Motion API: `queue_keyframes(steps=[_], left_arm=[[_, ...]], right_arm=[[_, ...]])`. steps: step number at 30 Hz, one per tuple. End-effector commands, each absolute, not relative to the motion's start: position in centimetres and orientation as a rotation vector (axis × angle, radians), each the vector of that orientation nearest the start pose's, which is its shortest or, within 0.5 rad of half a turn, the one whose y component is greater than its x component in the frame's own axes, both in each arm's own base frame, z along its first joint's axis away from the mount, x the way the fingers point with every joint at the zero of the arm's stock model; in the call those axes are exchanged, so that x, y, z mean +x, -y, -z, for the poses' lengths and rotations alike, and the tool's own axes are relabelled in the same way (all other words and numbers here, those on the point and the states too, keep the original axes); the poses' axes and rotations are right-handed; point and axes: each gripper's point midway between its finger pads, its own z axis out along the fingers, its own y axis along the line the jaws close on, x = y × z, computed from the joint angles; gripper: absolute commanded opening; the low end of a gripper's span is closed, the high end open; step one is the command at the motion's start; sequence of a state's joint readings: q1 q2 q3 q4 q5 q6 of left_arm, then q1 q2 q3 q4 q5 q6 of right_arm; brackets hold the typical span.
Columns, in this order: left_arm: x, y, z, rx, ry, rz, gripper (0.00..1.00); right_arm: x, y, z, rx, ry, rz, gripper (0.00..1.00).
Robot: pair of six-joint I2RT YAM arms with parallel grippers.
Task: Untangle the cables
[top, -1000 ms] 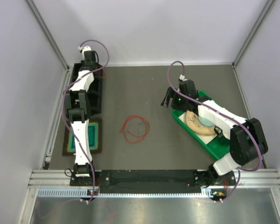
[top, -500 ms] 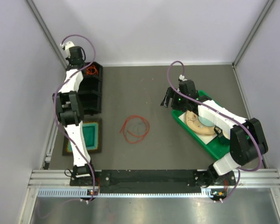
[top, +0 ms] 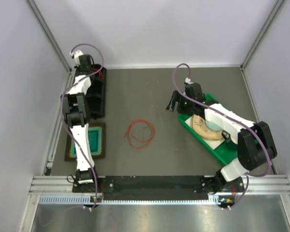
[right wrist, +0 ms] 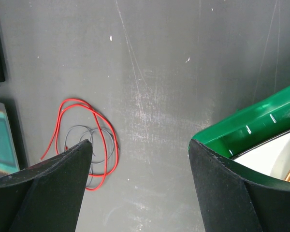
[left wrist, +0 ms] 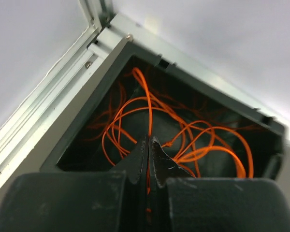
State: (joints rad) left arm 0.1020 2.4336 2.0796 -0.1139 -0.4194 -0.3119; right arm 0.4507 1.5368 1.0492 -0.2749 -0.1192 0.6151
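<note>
Top view: red and dark cables lie looped on the tabletop, to the left of my right hand
Left wrist: my left hand is closed, pinching a strand of the orange cables in the black bin
Right wrist: my right hand is open above the tabletop

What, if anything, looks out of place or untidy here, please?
The orange cables lie tangled in the black bin at the far-left corner, one strand pinched by the left gripper. Mid-table, a red loop crosses a thin dark cable.
</note>
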Motion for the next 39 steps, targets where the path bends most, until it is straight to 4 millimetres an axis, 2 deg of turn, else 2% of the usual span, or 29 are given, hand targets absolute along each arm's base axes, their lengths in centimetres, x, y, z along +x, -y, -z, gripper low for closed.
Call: queue_keyframes(steps=[1,5,7,8,12,15,17,18,21,24,27,28,30,32,33,34,35,36,38,39], left_arm=[[66.8,-13.7,-14.0,-0.701,-1.783,-0.31,0.0],[66.6,-13.1,-13.1,-0.661,-1.827,-0.282,0.02],[66.5,-12.8,-14.0,-0.651,-1.821,-0.263,0.11],[66.2,-12.6,-13.7,-0.65,-1.826,-0.256,0.21],[66.0,-11.9,-15.8,-0.632,-1.815,-0.216,0.31],[65.8,-11.5,-18.0,-0.624,-1.793,-0.19,0.43],[65.6,-11.4,-19.6,-0.616,-1.777,-0.174,0.46],[65.5,-11.3,-20.2,-0.612,-1.769,-0.168,0.51],[65.1,-10.9,-22.4,-0.595,-1.75,-0.147,0.59],[64.8,-10.6,-23.4,-0.583,-1.745,-0.139,0.62],[64.5,-10.4,-23.7,-0.576,-1.756,-0.131,0.72],[64.4,-10.5,-23.7,-0.576,-1.761,-0.131,0.79],[64.0,-9.9,-24.1,-0.559,-1.781,-0.104,0.82],[63.2,-8.8,-23.8,-0.534,-1.818,-0.074,0.85],[62.6,-7.5,-25.1,-0.502,-1.818,-0.04,0.85],[62.0,-6.6,-24.8,-0.468,-1.846,-0.037,0.85],[61.0,-5.8,-25.7,-0.446,-1.863,-0.032,0.86],[60.6,-4.1,-25.6,-0.412,-1.89,-0.017,0.86],[59.2,-2.0,-24.9,-0.358,-1.95,0.008,0.86],[57.9,0.5,-26.1,-0.31,-1.957,0.036,0.86]], right_arm=[[36.0,-22.8,-13.3,0.131,-2.372,-0.685,0.8],[36.1,-22.8,-13.1,0.134,-2.379,-0.681,0.8],[36.1,-22.9,-13.2,0.132,-2.378,-0.681,0.8],[36.1,-22.9,-13.2,0.134,-2.378,-0.681,0.8],[36.0,-22.9,-13.4,0.132,-2.377,-0.685,0.8],[35.8,-22.8,-13.4,0.134,-2.374,-0.688,0.8],[35.8,-22.8,-13.9,0.129,-2.363,-0.691,0.8],[35.7,-22.8,-13.9,0.126,-2.362,-0.687,0.8],[35.6,-22.8,-14.3,0.12,-2.353,-0.687,0.8],[35.4,-23.0,-14.6,0.109,-2.346,-0.691,0.8],[35.1,-23.0,-14.7,0.106,-2.345,-0.693,0.8],[35.0,-23.1,-14.8,0.101,-2.343,-0.696,0.8],[34.8,-23.0,-14.9,0.102,-2.339,-0.695,0.8],[34.6,-22.8,-14.9,0.104,-2.335,-0.685,0.8],[34.6,-22.5,-15.1,0.111,-2.329,-0.676,0.8],[34.5,-22.3,-15.1,0.116,-2.332,-0.664,0.8],[34.5,-22.0,-15.4,0.121,-2.32,-0.65,0.8],[34.5,-21.9,-15.5,0.124,-2.315,-0.646,0.8],[34.5,-21.7,-15.7,0.126,-2.304,-0.64,0.8],[34.3,-21.6,-15.9,0.126,-2.301,-0.637,0.8]])
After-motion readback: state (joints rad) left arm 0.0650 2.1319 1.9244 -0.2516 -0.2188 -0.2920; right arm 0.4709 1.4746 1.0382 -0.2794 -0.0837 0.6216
